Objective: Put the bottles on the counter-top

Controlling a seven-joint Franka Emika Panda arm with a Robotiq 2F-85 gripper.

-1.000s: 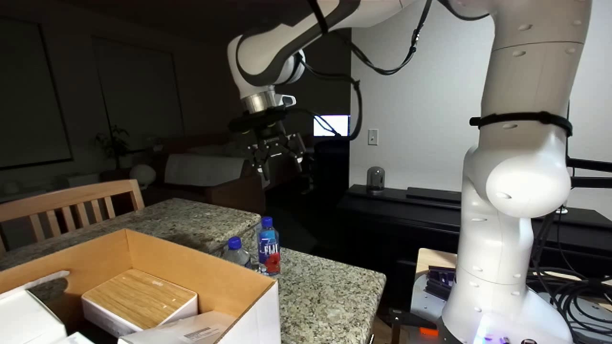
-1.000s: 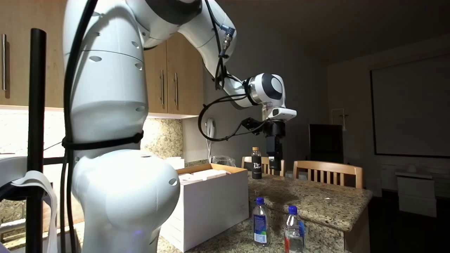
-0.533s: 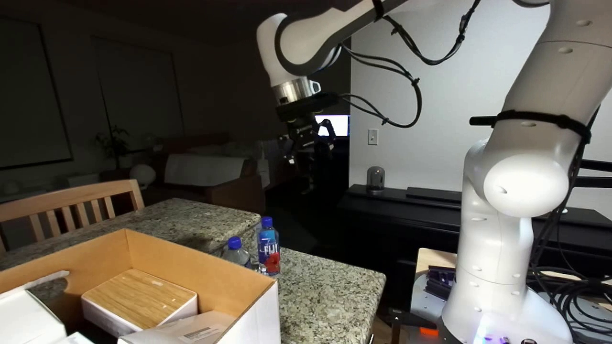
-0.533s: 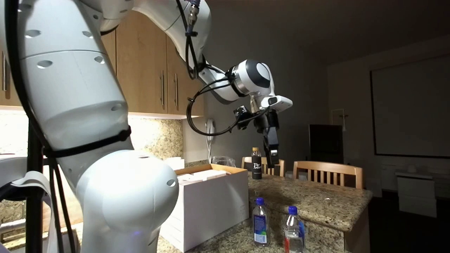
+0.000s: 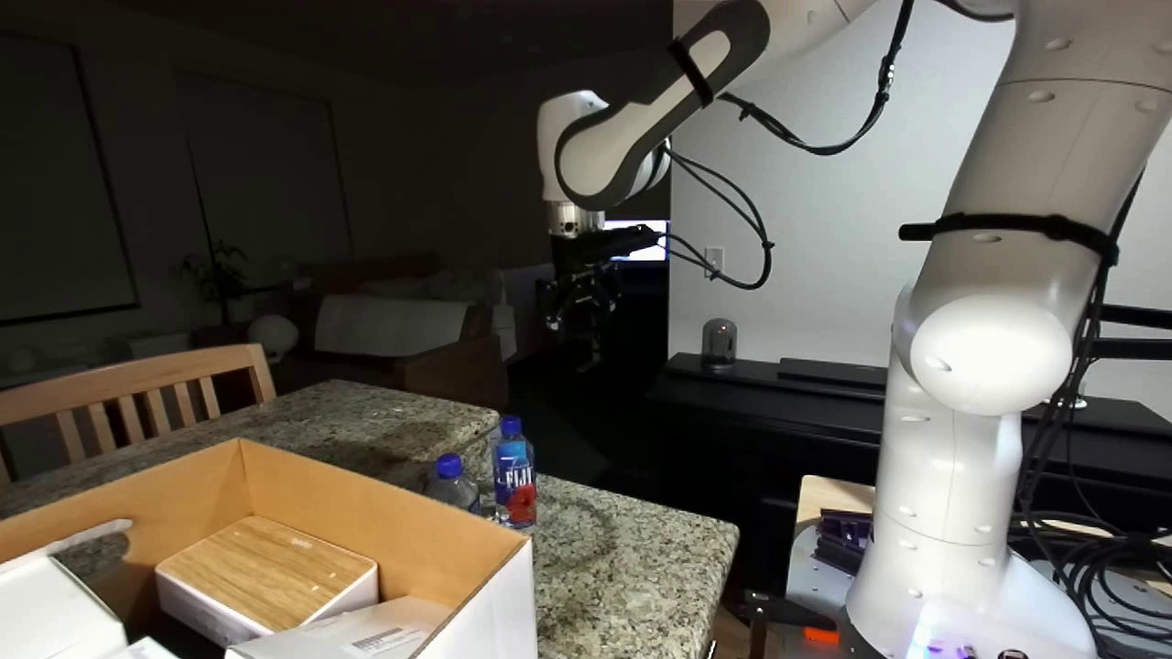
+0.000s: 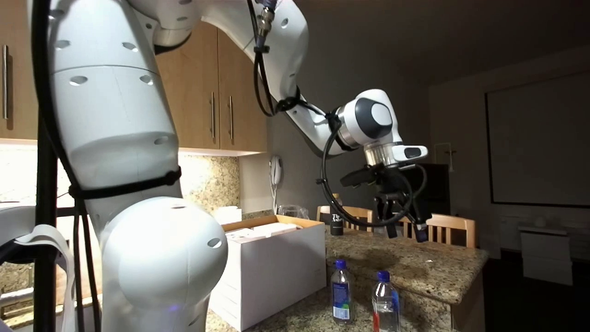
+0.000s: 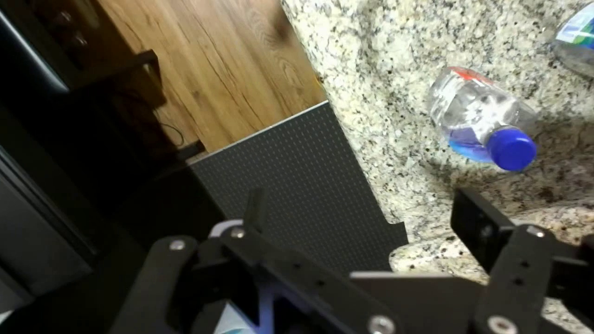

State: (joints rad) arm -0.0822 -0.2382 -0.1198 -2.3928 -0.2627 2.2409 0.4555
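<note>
While the arm (image 6: 110, 120) has swung and its wrist has turned in the last half second, the outer bottle (image 5: 517, 476), the inner bottle (image 6: 341, 295) and the box (image 6: 281, 272) have kept their places. In an exterior view the gripper (image 6: 406, 232) now sits farther to the right and lower than it did, and its two fingers show side by side where before they lined up nearly as one. They are spread wide: in the wrist view a broad gap parts the pads (image 7: 475, 227), and in it show a dark dotted surface (image 7: 315, 176) and the rounded corner of the raised counter (image 7: 431, 257). The tips hang in the air, well apart from both bottles. These stand upright on the lower counter (image 5: 632, 567), near the step up to the raised counter. The outer bottle, with a red patch on its label, is nearer the lower counter's outer edge and well back from its free corner; the inner bottle stands near the box, whose wall hides its lower part in an exterior view.
</note>
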